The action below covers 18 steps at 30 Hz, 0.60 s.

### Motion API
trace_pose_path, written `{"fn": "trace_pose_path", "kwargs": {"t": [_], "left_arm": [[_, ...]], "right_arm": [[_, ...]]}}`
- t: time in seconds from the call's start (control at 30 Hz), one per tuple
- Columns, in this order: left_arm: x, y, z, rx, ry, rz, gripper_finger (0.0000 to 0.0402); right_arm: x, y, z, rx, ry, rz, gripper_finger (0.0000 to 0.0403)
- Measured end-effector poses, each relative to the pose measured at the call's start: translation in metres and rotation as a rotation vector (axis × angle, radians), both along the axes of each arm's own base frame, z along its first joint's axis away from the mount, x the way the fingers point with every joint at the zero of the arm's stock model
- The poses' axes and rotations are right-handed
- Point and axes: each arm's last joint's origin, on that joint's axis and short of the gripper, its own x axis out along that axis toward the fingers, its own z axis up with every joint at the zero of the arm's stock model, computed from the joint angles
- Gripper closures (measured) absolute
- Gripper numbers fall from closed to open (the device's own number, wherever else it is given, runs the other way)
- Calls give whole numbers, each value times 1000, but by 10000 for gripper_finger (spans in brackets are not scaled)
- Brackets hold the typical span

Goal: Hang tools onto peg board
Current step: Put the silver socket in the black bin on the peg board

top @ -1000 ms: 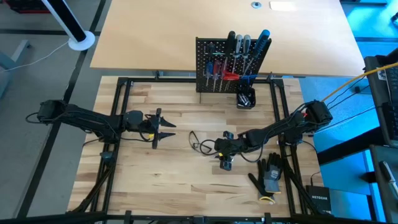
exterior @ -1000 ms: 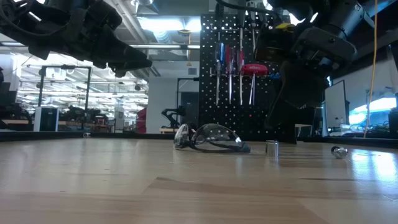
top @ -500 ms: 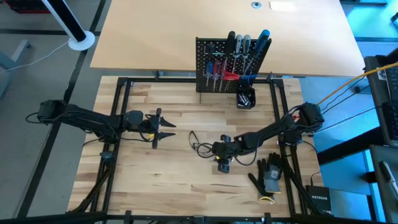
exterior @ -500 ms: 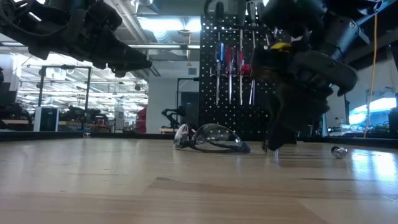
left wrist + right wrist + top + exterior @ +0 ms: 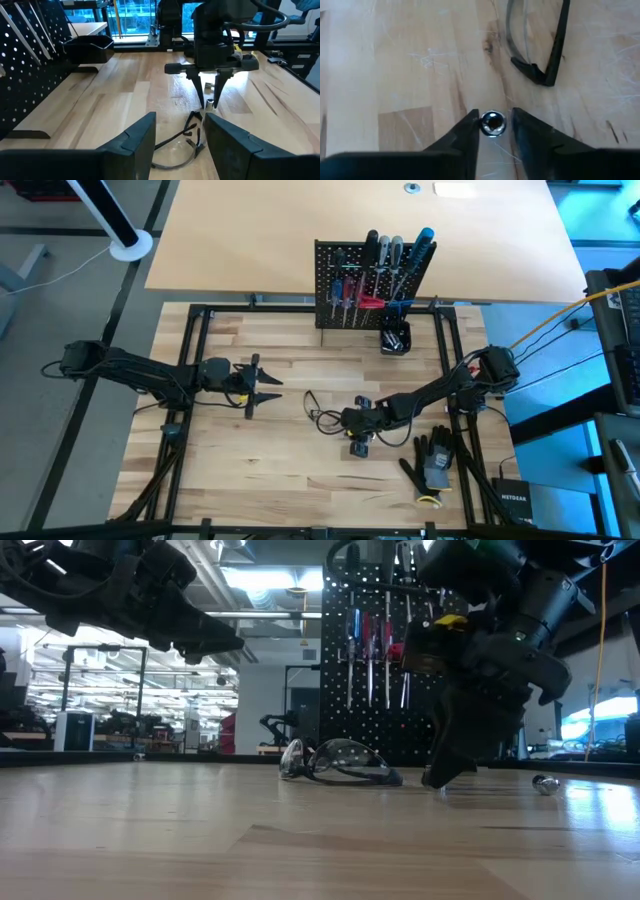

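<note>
Right claw [image 5: 493,134] is down at worktop [image 5: 280,470] centre, fingers straddling a small upright metal socket [image 5: 493,123]; one finger looks in contact, the other shows a sliver of gap, so not yet a firm pinch. Safety glasses [image 5: 338,762] lie just beside it at 9 o'clock. Left claw [image 5: 272,387] hovers at 9 o'clock on the worktop, fingers spread, holding nothing. Peg board [image 5: 335,260] stands upright at 12 o'clock, tools [image 5: 385,265] hanging on it, small black cup [image 5: 395,338] at its foot. Black gloves [image 5: 432,463] at 4 o'clock; the black box [image 5: 514,502] beyond them reads NETGEAR.
</note>
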Motion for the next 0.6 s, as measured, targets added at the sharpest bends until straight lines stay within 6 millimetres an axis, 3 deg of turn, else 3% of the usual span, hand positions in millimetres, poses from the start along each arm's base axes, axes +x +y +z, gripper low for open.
{"fn": "trace_pose_path", "kwargs": {"t": [0.17, 0.33, 0.6], "left_arm": [[0, 0, 0, -2, 0, 0, 243], [0, 0, 0, 0, 0, 0, 243], [0, 0, 0, 0, 0, 0, 243]], "right_arm": [[0, 0, 0, -11, -7, -8, 342], [2, 0, 4, -3, -28, -8, 343], [3, -1, 50, -71, 14, -28, 331]]}}
